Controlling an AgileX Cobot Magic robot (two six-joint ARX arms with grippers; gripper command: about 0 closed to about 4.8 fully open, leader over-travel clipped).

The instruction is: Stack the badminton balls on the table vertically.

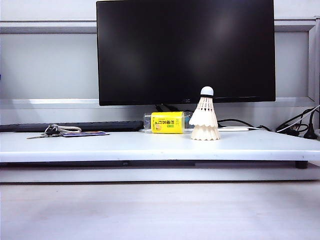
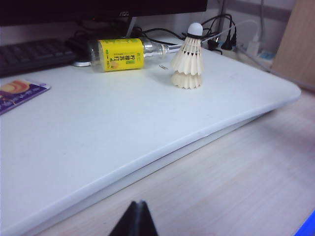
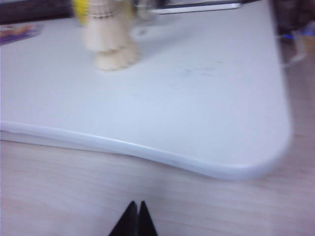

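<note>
Two white badminton balls (image 1: 204,121) stand as one upright stack on the white table (image 1: 125,147), right of its middle, the upper one's cork tip with its black band on top. The same stack of badminton balls (image 2: 188,64) shows in the left wrist view, and blurred (image 3: 108,42) in the right wrist view. My left gripper (image 2: 138,203) is shut and empty, hanging over the wooden surface in front of the table's edge, far from the stack. My right gripper (image 3: 136,203) is likewise shut and empty, over the wood before the table's rounded corner. Neither gripper shows in the exterior view.
A yellow-labelled bottle (image 1: 166,122) lies on its side just left of and behind the stack. A black monitor (image 1: 185,50) stands behind. A keyboard (image 1: 75,126), keys (image 1: 52,131) and a purple card (image 1: 85,134) lie at the left. Cables (image 1: 295,125) trail at the right.
</note>
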